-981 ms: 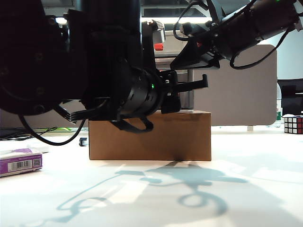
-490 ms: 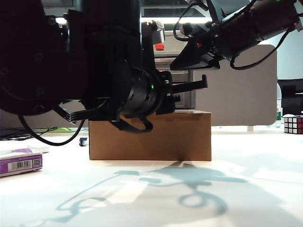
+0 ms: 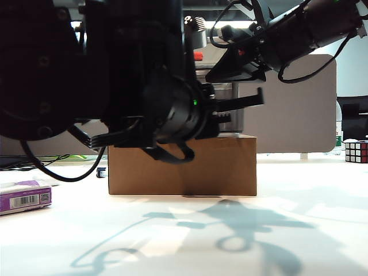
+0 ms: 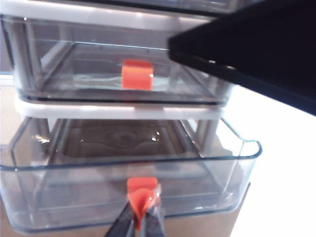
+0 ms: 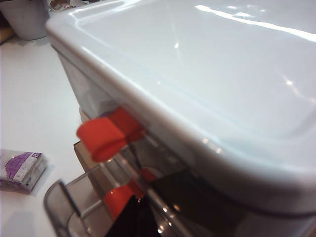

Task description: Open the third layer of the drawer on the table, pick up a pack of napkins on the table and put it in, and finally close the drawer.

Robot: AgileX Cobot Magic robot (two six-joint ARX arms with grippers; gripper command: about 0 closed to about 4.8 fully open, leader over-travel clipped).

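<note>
Third layer (image 4: 128, 197) handle sits clenched in left gripper (image 4: 140, 217) fingers; right gripper's fingers shut, holding nothing.

You're seeing the left hand (image 3: 253, 102) reaching level toward the drawer (image 3: 227, 98), which is sitting on a brown cardboard box (image 3: 183, 165); the pack of napkins (image 3: 24, 196) is lying far left on the worktop (image 3: 322, 230), a puzzle cube (image 3: 356, 151) far right
</note>
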